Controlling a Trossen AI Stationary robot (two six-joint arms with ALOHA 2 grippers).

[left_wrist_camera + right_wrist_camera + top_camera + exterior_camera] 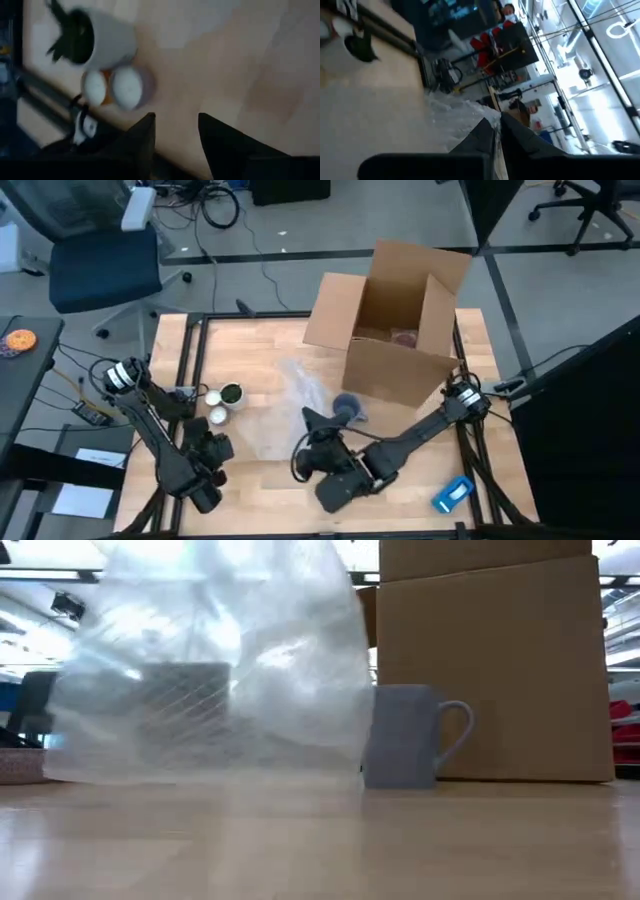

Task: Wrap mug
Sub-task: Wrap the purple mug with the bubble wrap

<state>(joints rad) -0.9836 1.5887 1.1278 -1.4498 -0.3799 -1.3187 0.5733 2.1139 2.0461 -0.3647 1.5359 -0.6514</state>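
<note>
We've got the right end effector (pixel 312 423) pinched on the bubble wrap (pixel 285 405), and the mug (pixel 348 409) stands upright just beyond it toward the box (left arm's farther off, fingers apart).

The premises are assessed as a robotics laboratory or open-plan technical workspace. A light wooden butcher-block table (pixel 400 480) is set on a black metal frame (pixel 186 350), with two dark six-joint arms mounted at its left and right sides. A grey tiled floor (pixel 290 230) is seen around it, crossed by loose black cables (pixel 218 202). A blue upholstered swivel chair (pixel 103 265) is parked at the far left. In the right wrist view, a white ceiling with lights and beams and stacked equipment (pixel 495 45) are recorded beyond the table.
</note>
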